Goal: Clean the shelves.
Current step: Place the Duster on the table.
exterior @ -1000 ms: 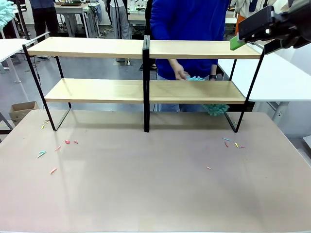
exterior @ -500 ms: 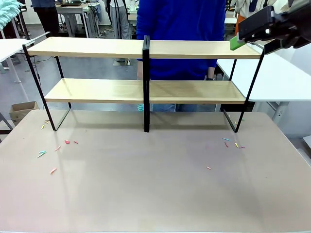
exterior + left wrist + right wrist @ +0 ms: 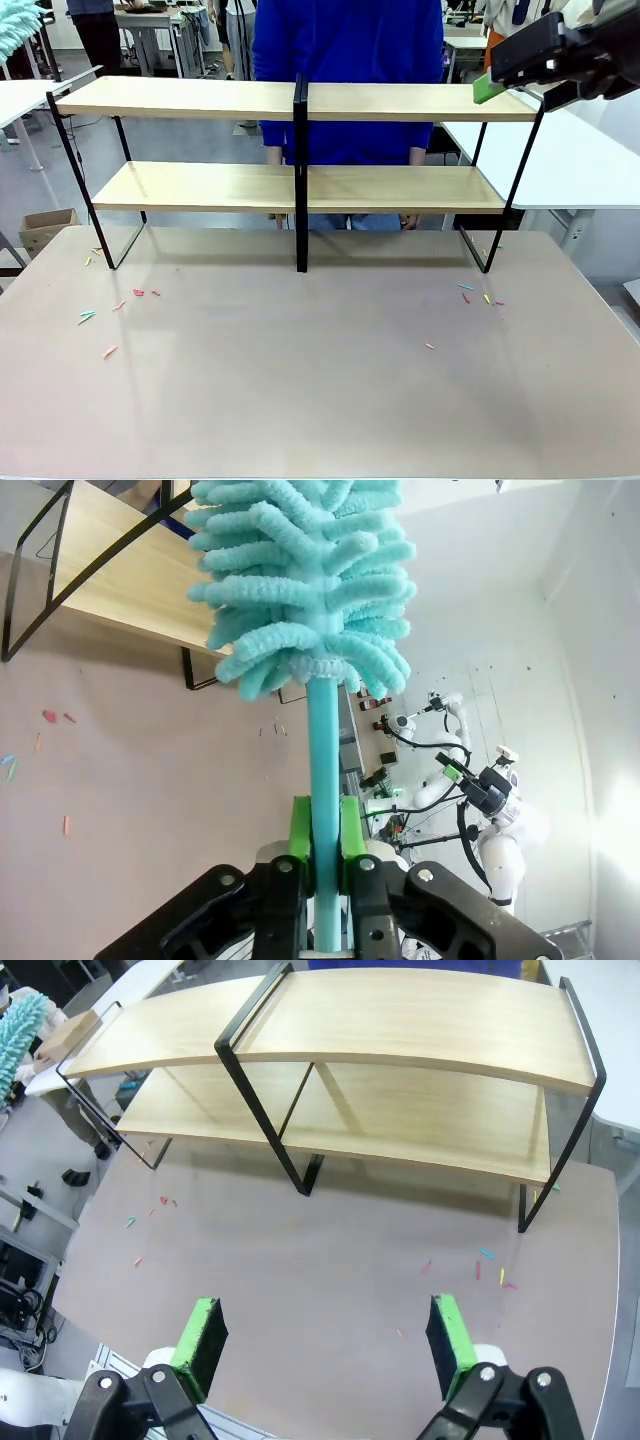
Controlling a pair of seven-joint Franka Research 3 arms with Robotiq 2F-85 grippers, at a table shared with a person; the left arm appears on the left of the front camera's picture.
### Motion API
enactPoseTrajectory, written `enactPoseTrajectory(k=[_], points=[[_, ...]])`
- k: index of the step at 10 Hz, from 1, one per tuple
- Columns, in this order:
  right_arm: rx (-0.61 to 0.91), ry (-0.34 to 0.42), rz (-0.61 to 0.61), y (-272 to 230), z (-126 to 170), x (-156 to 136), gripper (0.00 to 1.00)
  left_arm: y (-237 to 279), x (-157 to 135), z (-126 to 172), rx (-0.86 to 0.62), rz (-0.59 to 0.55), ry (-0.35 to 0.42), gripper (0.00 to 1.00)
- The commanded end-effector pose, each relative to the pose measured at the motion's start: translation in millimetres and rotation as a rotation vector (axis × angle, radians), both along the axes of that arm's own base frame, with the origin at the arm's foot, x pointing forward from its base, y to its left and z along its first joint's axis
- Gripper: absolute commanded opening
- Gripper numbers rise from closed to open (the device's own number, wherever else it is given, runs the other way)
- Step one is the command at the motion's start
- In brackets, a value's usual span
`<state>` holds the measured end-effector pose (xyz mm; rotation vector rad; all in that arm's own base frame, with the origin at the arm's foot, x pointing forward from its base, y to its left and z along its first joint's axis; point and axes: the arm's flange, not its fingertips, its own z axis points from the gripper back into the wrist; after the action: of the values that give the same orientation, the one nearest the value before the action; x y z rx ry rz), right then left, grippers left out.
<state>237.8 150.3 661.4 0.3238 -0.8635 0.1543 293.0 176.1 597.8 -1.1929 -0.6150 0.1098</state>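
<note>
The shelves (image 3: pixel 300 185) stand across the far half of the table, two light-wood boards in a black frame with a central post. My left gripper (image 3: pixel 323 852) is shut on the teal handle of a fluffy teal duster (image 3: pixel 300 580), held up and to the left of the shelves (image 3: pixel 120 570); the duster's head (image 3: pixel 15 22) peeks in at the front view's top left corner. My right gripper (image 3: pixel 322 1345) is open and empty, hovering high above the table, looking down on the shelves (image 3: pixel 400 1020). In the front view the right gripper (image 3: pixel 488 90) sits by the top board's right end.
A person in a blue top (image 3: pixel 350 60) stands behind the shelves with arms hanging down. Small coloured scraps lie on the tabletop at the left (image 3: pixel 110 300) and at the right (image 3: pixel 480 297). A white table (image 3: pixel 560 160) stands at the right.
The person's hand with a teal duster has left the lower board. The person has shifted left and now stands with both arms down. My arms have not moved.
</note>
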Motion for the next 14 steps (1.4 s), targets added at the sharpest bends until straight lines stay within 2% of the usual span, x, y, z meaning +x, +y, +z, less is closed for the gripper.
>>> enactPoseTrajectory(k=[1, 5, 6, 7, 8, 9, 11, 12, 13, 14], points=[[0.001, 0.000, -0.002, -0.4, 0.1, -0.2, 1.00, 3.0, -2.6, 3.5, 0.006, -0.012, -0.011, 0.13], [0.000, 0.000, 0.000, 0.0, 0.0, 0.0, 1.00, 0.0, 0.0, 0.1, 0.000, 0.000, 0.000, 0.13], [0.016, 0.084, 0.102, -12.2, -5.1, -14.6, 1.00, -29.6, 14.3, 6.2, 0.189, -0.296, 0.006, 0.13], [-0.020, 0.235, 0.126, -35.3, -26.8, -16.8, 1.00, -59.9, 22.9, 2.7, 0.362, -0.533, -0.007, 0.13], [0.010, 0.356, 0.036, -61.5, -54.5, -10.2, 1.00, -92.4, 33.7, -10.9, 0.462, -0.812, 0.003, 0.13], [0.122, 0.479, 0.039, -83.5, -85.1, 0.1, 1.00, -130.3, 48.1, -35.3, 0.571, -1.002, 0.055, 0.13], [0.484, 0.689, 0.012, -120.0, -139.3, 32.0, 1.00, -186.2, 67.5, -71.3, 0.667, -1.281, 0.084, 0.13], [0.663, 0.751, -0.014, -138.6, -171.2, 46.9, 1.00, -194.7, 79.7, -86.5, 0.711, -1.320, 0.111, 0.13], [0.856, 0.762, 0.043, -159.5, -208.0, 58.5, 1.00, -196.6, 97.7, -103.1, 0.757, -1.297, 0.194, 0.13], [0.942, 0.802, 0.064, -173.3, -240.4, 64.2, 1.00, -192.3, 110.3, -114.9, 0.755, -1.358, 0.203, 0.13]])
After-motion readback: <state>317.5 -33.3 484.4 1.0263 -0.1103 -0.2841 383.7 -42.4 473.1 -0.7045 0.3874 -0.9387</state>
